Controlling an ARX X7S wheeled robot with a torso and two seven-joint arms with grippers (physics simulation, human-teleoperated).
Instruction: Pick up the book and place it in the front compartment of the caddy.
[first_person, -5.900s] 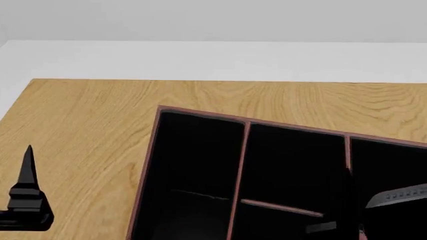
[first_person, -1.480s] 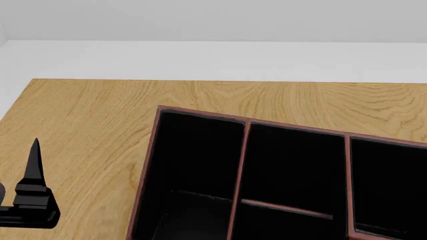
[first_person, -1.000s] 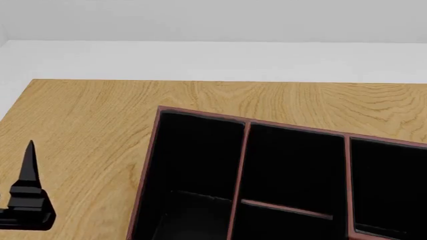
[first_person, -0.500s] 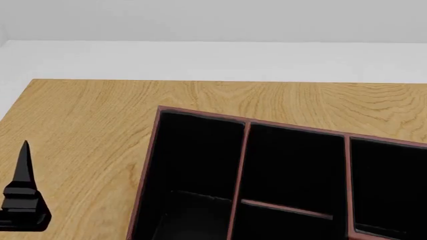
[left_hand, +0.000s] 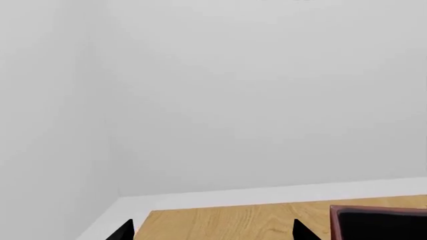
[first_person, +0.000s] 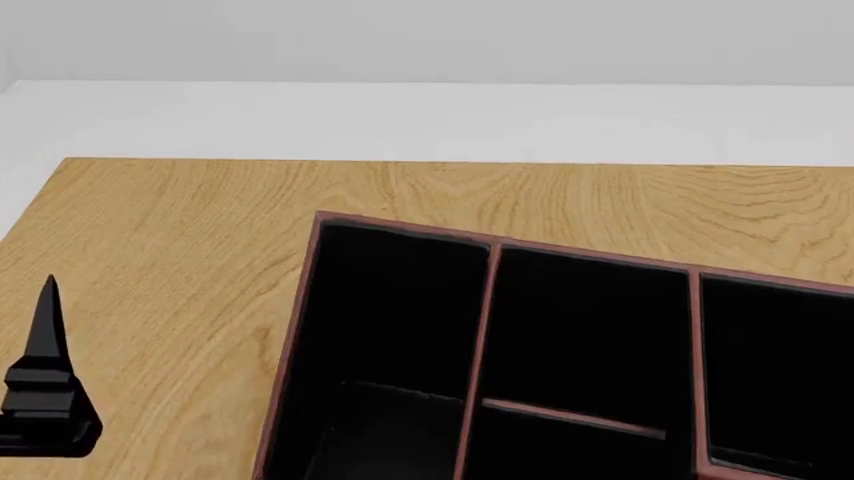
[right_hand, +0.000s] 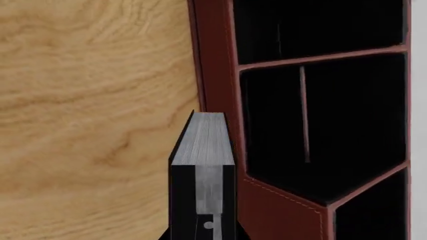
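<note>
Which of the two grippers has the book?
The right gripper: it holds the book, white page edges showing, just outside the caddy's outer wall. The left gripper is open, with only bare table between its fingertips.

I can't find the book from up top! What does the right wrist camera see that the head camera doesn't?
Only the right wrist view shows the book: black covers, white page edges, held up in the right tool, over the table right beside the caddy's outer wall, not inside yet.

Only the head view shows the left tool, off to the caddy's left, and the white floor beyond the table.

Both show the reddish-brown caddy with its black compartments, none visibly holding anything, and the wooden table.
</note>
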